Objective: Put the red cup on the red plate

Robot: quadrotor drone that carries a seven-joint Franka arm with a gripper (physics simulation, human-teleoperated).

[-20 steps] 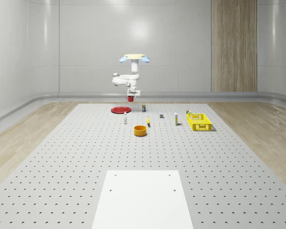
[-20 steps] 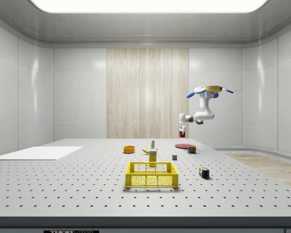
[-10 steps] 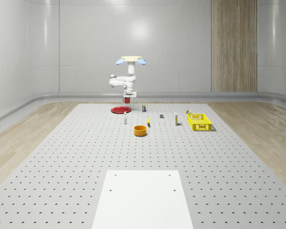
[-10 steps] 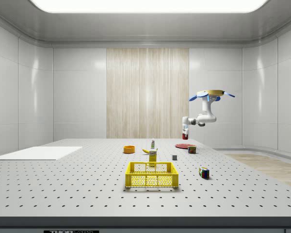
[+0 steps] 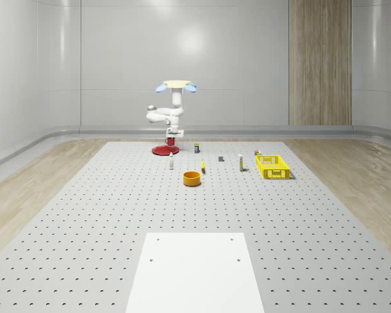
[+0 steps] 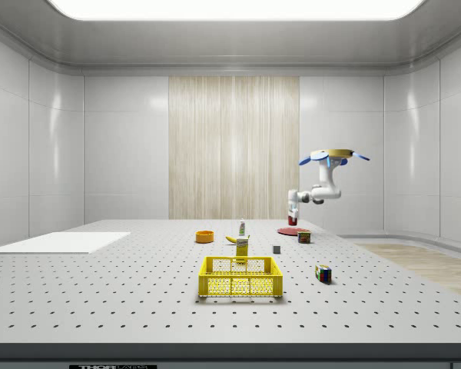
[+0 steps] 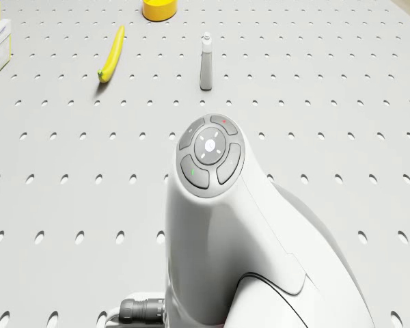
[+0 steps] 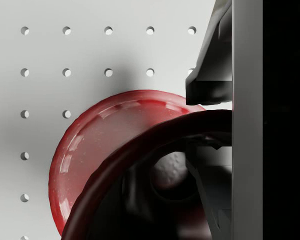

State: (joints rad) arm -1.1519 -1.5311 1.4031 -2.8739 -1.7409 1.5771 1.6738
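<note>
From the whole-scene view, I hover just behind the plate (image 5: 164,150), my gripper (image 5: 171,138) holding the cup (image 5: 171,140) low over it. The side view puts the cup (image 6: 293,219) just above the plate (image 6: 290,230), not yet resting. My wrist view shows the cup's rim (image 8: 140,145) clamped in my fingers (image 8: 215,75), off-centre over the plate (image 8: 90,135). I judge I'm mid-placement: next I lower gently, then let go.
</note>
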